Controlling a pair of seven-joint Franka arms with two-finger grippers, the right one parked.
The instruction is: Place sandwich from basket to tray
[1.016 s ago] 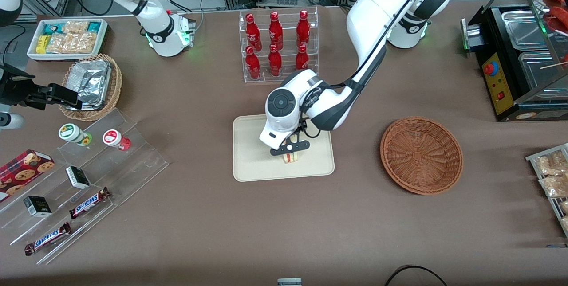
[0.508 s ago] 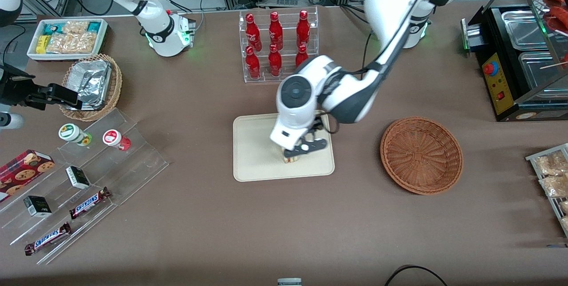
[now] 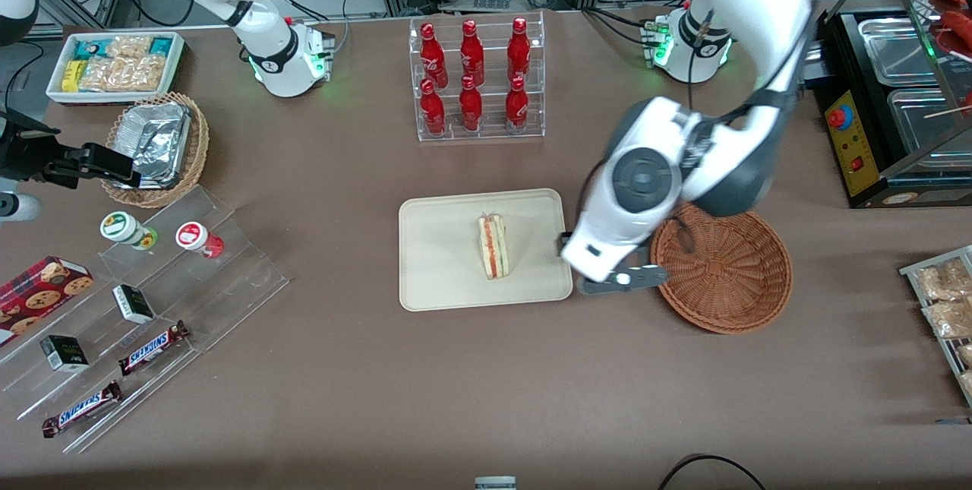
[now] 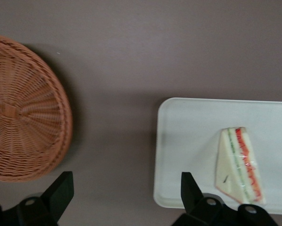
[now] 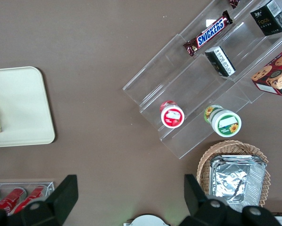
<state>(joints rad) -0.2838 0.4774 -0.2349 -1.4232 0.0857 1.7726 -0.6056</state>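
The tray (image 3: 440,262) holds one sandwich (image 3: 493,246), lying on its side with the red and green filling along its cut edge facing up; it sits near the middle of the tray as the front camera sees it, apart from the rim. From the sandwich, the basket (image 3: 721,266) lies at 3 o'clock in the front view, and nothing shows inside it. The gripper (image 3: 619,282) hangs above the strip of table between tray and basket, its fingers (image 4: 61,190) spread wide apart with nothing between them.

At 12 o'clock from the tray stands a clear rack (image 3: 477,80) with six red bottles (image 3: 471,104) in two rows of three. Toward the parked arm's end of the table, one tan wicker basket (image 3: 197,162) holds crumpled silver foil, and one white bin (image 3: 114,64) holds snack packets. The stepped clear display (image 3: 152,308) carries two round tubs (image 3: 121,228), two Snickers bars (image 3: 152,348) and two small dark boxes (image 3: 133,302).
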